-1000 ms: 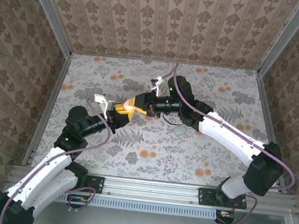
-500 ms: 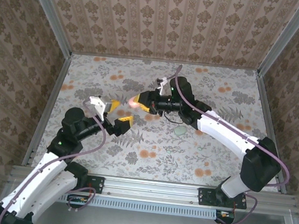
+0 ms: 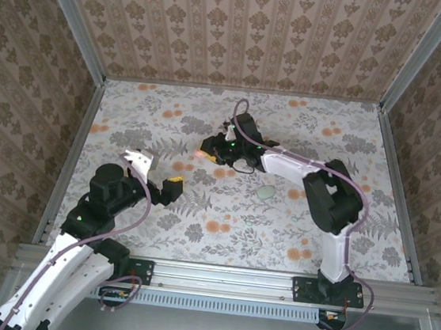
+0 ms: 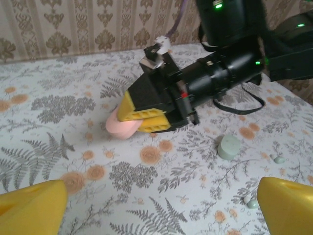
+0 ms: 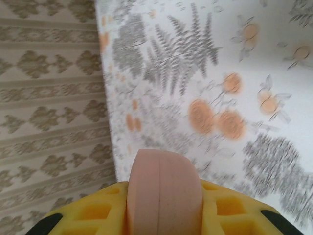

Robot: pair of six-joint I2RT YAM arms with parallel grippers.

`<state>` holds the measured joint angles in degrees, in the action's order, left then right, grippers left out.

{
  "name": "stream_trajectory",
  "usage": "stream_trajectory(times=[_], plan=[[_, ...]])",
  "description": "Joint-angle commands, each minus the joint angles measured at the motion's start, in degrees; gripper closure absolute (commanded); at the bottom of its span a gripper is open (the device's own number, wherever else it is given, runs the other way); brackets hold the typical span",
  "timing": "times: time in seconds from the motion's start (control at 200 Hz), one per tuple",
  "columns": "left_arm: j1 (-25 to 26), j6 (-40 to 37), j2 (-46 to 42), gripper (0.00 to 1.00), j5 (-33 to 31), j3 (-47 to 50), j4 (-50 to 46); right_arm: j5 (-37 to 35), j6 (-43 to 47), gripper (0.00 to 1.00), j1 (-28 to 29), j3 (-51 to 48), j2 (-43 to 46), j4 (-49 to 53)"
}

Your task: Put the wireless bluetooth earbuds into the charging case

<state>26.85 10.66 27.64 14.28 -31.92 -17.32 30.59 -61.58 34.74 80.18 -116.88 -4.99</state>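
Observation:
A pink rounded charging case (image 5: pixel 164 188), closed with a seam down its middle, is pinched between the yellow fingers of my right gripper (image 5: pixel 164 198). That right gripper (image 4: pixel 146 120) holds the pink case (image 4: pixel 122 128) low over the flowered table, left of centre (image 3: pixel 199 153). My left gripper (image 4: pixel 159 215) is open with nothing between its yellow fingertips (image 4: pixel 32 203), a short way in front of the case. A pale green round case (image 4: pixel 229 147) lies on the table to the right (image 3: pixel 265 192). Two small pale green earbuds (image 4: pixel 279 159) (image 4: pixel 252 203) lie in front of it.
The table (image 3: pixel 220 237) is covered in a fern-and-flower print and is walled by patterned panels (image 3: pixel 236 31) on three sides. A metal rail (image 3: pixel 223 278) runs along the near edge. The right arm (image 3: pixel 300 168) stretches low across the middle.
My left gripper has let go of the pink case and drawn back toward the near left, open. The right gripper keeps the case and has moved down with it toward the table.

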Motion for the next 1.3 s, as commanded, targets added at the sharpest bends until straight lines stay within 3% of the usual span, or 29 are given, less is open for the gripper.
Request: stream_trajectory(times=[0.0, 0.275, 0.615, 0.91, 1.295], plan=[[-0.41, 0.05, -2.38, 0.0, -1.1, -0.78, -4.02, -0.79, 2.13, 0.7, -0.02, 5.78, -6.43, -2.61], [-2.16, 0.94, -6.89, 0.0, -1.53, 2.03, -4.72, 0.31, 4.35, 0.67, -0.09, 17.77, -18.94, 2.36], [-2.4, 1.46, -6.95, 0.0, -0.7, 3.75, -2.64, -1.65, 9.38, 0.52, -0.55, 20.01, -19.46, 15.3], [-2.5, 1.91, -6.92, 0.0, -0.4, 4.15, -2.03, -9.9, 15.43, 0.47, -0.9, 19.62, -13.53, 27.64], [-2.63, 3.91, -5.57, 0.0, -0.49, 4.87, 1.57, -17.63, 22.47, 0.45, -2.7, 9.83, 4.0, 35.31]])
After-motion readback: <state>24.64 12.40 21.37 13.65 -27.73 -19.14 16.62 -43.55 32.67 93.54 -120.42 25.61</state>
